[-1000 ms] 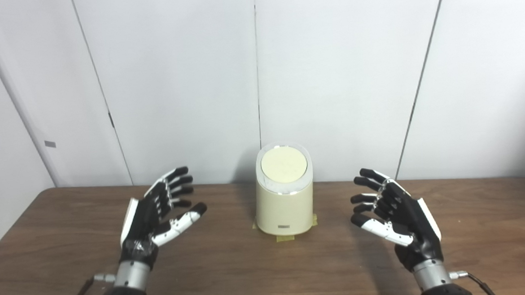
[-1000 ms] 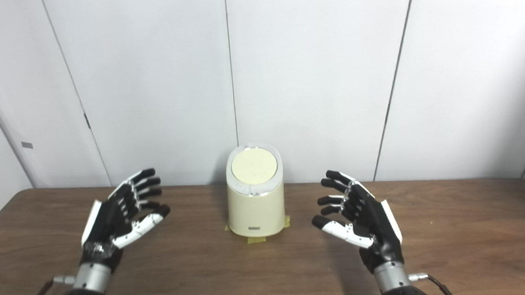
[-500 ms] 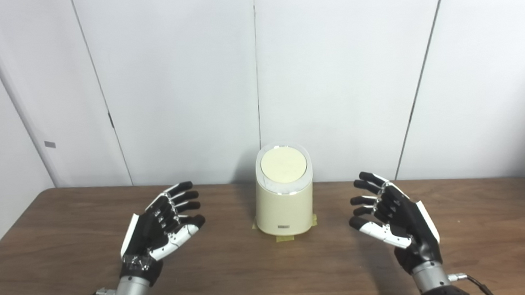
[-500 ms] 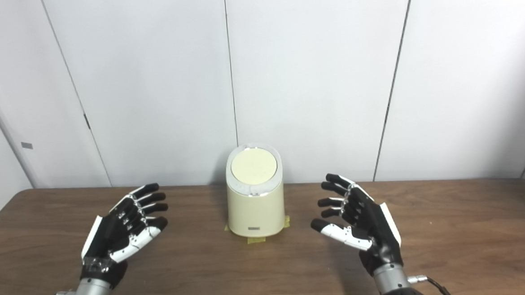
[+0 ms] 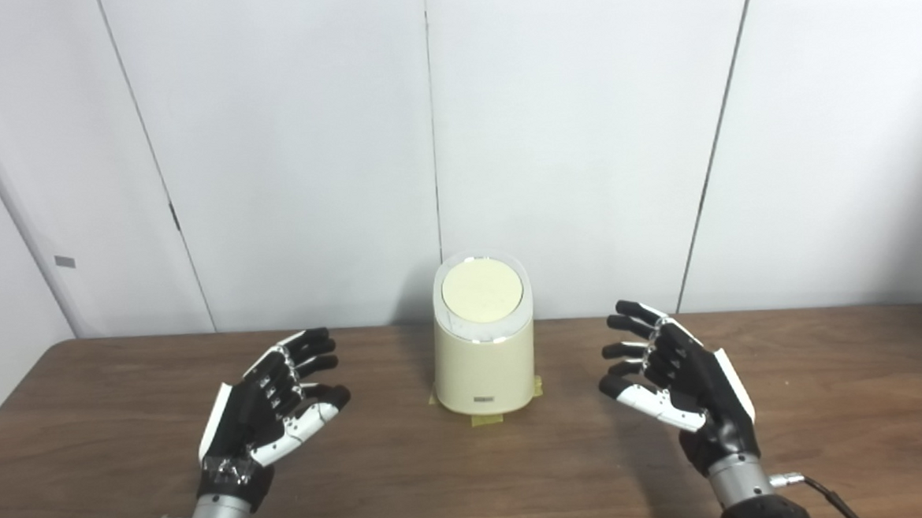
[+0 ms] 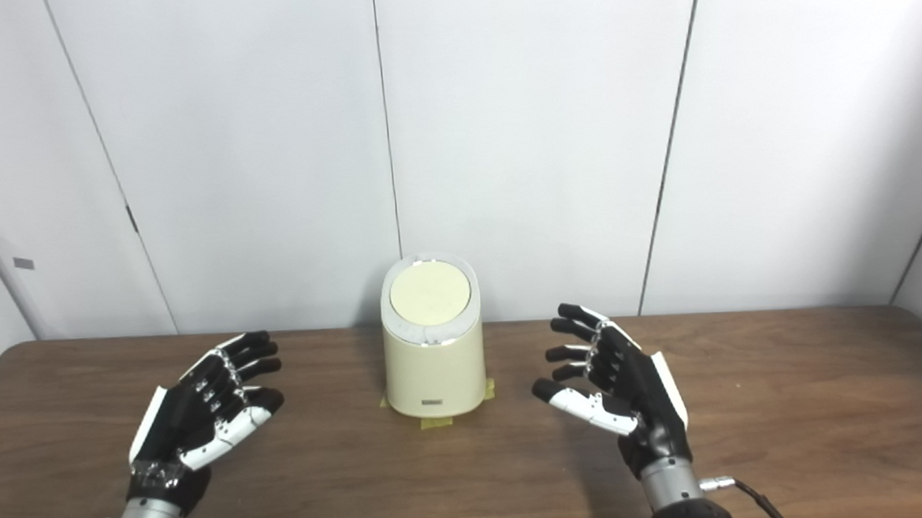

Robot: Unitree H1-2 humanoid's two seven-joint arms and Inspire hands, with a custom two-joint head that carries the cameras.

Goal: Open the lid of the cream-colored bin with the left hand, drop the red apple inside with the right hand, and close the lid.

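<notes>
Left eye view shows a cream-colored oval plastic bin (image 5: 484, 368) standing upright on a dark brown wooden table (image 5: 472, 479), close to the table's far edge and just in front of the white panelled wall (image 5: 580, 126). Its round pale-yellow lid (image 5: 482, 291) lies flat and closed inside the bin's white top rim. Strips of yellowish tape (image 5: 485, 419) stick out from under the bin's base at the front and sides.

Left of the bin, and nearer the camera than it, the black-and-white left hand (image 5: 268, 411) is above the table with its palm turned toward the bin, fingers spread and grasping nothing. Right of the bin, at about the same nearness, the black-and-white right hand (image 5: 684, 377) mirrors it, palm toward the bin, fingers apart and empty. Both hands are well apart from the bin. No red apple shows in either view, so where it is cannot be told.
</notes>
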